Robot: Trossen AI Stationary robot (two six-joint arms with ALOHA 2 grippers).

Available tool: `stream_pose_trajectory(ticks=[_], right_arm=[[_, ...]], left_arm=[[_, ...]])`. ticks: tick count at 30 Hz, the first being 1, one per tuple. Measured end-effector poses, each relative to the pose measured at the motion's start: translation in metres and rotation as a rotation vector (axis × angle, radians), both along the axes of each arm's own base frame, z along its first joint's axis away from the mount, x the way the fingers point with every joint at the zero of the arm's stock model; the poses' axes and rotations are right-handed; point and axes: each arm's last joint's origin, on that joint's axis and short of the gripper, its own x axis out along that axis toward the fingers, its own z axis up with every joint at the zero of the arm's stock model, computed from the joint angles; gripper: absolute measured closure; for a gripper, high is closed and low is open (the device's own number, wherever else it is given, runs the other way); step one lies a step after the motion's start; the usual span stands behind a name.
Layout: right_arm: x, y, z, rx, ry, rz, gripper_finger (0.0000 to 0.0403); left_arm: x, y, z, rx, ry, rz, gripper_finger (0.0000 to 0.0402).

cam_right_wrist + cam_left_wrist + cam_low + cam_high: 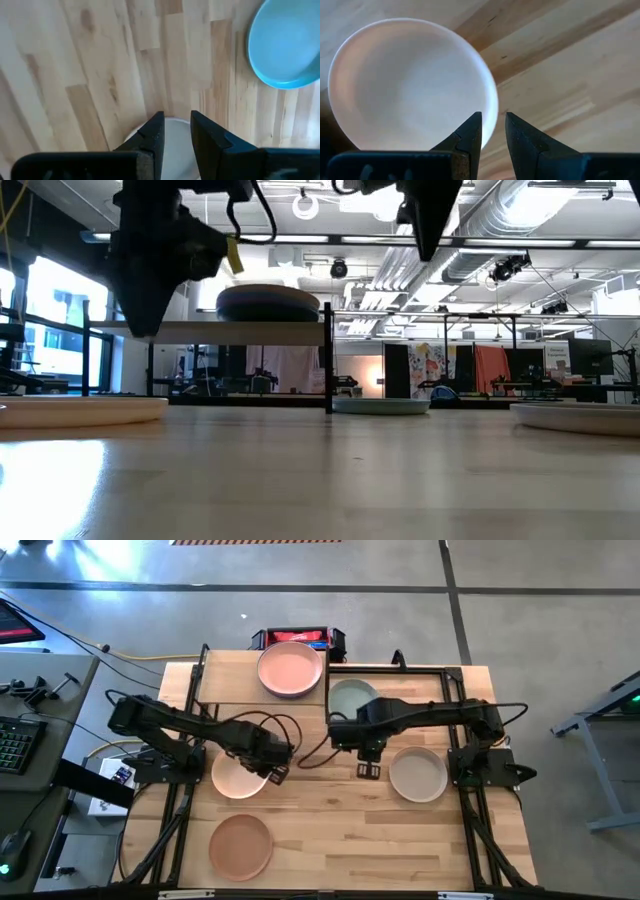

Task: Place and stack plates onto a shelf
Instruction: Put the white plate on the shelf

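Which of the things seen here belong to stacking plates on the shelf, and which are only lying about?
For the job:
shelf
salmon pink plate, on the shelf
peach plate, at the left gripper
beige plate, near the right gripper
grey-green plate
terracotta plate

Lying about:
keyboard
red and black box behind the table

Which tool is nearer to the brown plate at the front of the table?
Left. The left tool hangs over the edge of the pale peach plate, just behind the brown plate. The right tool hangs over mid-table, farther away.
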Motion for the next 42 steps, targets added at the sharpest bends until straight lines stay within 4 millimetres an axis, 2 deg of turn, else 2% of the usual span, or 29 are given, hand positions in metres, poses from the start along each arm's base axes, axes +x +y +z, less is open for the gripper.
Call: stream_pose_trajectory(ticks=[5, 13, 19, 26, 42], right_arm=[[-0.010, 0.005, 0.014, -0.024, -0.043, 0.018, 0.0331], [-0.036, 0.000, 0.045, -0.102, -0.154, -0.001, 0.0331], [-0.050, -0.003, 0.060, -0.150, -0.209, -0.011, 0.0331], [-0.055, -0.004, 0.064, -0.157, -0.226, -0.009, 0.0331], [-0.055, -0.004, 0.064, -0.156, -0.226, -0.015, 0.0331]], left_arm=[[0.003, -0.003, -0.007, 0.013, 0.024, 0.057, 0.0326], [0.006, -0.005, -0.013, 0.025, 0.040, 0.136, 0.0326], [0.013, -0.007, -0.027, 0.034, 0.079, 0.144, 0.0326], [0.025, -0.009, -0.044, 0.019, 0.070, 0.145, 0.0326], [0.032, -0.011, -0.078, 0.014, 0.204, 0.165, 0.0326]])
